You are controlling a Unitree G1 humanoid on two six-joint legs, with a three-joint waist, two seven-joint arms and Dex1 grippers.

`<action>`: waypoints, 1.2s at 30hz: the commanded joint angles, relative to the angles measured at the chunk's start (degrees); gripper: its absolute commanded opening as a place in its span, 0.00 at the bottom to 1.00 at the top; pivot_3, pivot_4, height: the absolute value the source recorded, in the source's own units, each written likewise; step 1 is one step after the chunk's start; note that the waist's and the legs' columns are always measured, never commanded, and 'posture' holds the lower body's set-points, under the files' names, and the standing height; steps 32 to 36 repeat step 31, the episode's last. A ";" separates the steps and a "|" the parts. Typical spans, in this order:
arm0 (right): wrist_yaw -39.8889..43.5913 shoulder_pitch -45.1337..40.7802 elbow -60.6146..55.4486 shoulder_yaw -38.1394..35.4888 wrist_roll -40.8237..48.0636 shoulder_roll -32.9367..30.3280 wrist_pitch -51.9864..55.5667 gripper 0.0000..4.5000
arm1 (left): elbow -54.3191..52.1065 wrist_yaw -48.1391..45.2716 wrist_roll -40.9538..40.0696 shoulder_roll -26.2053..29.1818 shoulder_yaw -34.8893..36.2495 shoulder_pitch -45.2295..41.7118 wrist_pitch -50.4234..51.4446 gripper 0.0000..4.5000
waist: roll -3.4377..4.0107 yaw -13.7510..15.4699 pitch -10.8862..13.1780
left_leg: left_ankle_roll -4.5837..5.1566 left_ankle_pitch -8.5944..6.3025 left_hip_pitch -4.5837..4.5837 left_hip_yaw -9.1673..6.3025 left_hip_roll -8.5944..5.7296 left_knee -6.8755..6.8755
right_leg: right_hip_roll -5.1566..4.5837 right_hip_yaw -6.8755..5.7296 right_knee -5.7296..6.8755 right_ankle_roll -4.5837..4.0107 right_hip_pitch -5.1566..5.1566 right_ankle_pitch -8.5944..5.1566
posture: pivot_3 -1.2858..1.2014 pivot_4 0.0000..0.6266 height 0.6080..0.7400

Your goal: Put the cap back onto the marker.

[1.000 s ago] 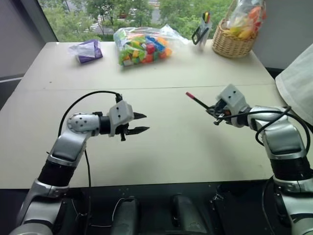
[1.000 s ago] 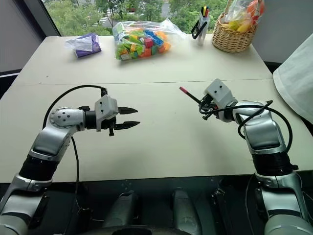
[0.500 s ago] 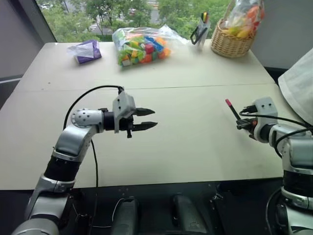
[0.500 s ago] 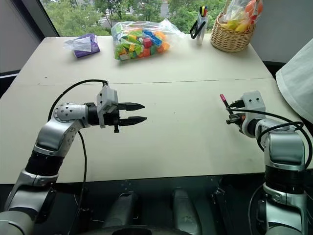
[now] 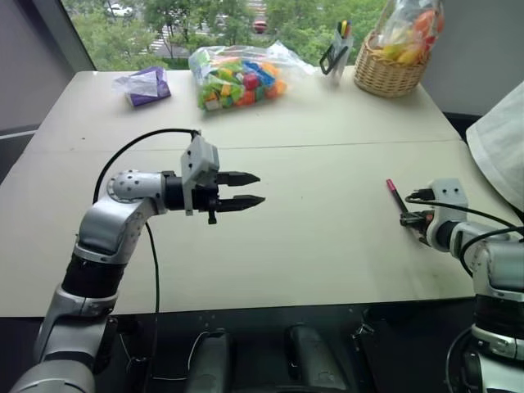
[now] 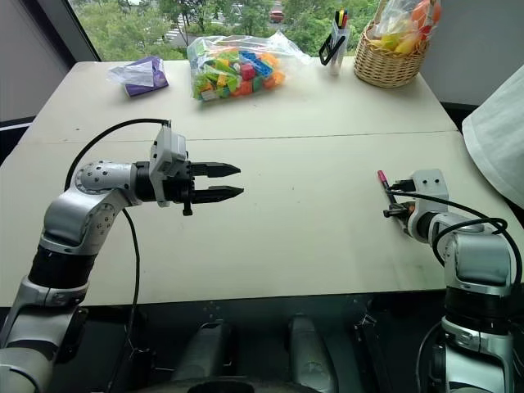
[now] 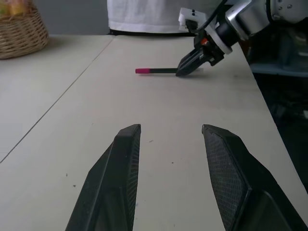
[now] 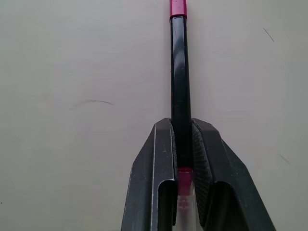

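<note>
The right gripper (image 8: 182,159) has its fingers clamped on the marker (image 8: 178,72) near its capped writing end, with the black barrel running out ahead to a pinkish-red back end; it lies low over the desk (image 5: 327,237) near the right edge, level or nearly so, though whether it touches the surface I cannot tell. The left gripper (image 5: 252,189) hangs above the desk's middle, well apart from the marker, pointing toward it with its fingers partly spread and nothing between them. A short red piece sits at the marker's writing end between the right fingers, next to the clear cap. My judgement is that the step in hand is setting the marker down or steadying it, and the next move calls for opening the right gripper and letting the marker go. The desk is pale and mostly bare; along its far edge are a bag of bricks (image 5: 237,75), a purple bag (image 5: 147,85), a pen holder (image 5: 338,49) and a basket (image 5: 397,70), with a window onto trees beyond.
</note>
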 commanded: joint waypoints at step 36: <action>3.62 1.61 -15.04 -4.65 10.47 -9.20 8.63 0.99 | -1.01 -2.54 -1.47 1.37 0.88 -1.13 0.28 0.48 | 0.00 0.03 0.00 | 0.00 0.00 0.01 -0.01 0.02 -0.01 | 0.04 0.01 -0.02 0.00 0.02 -0.01 | 0.52 0.24 1.00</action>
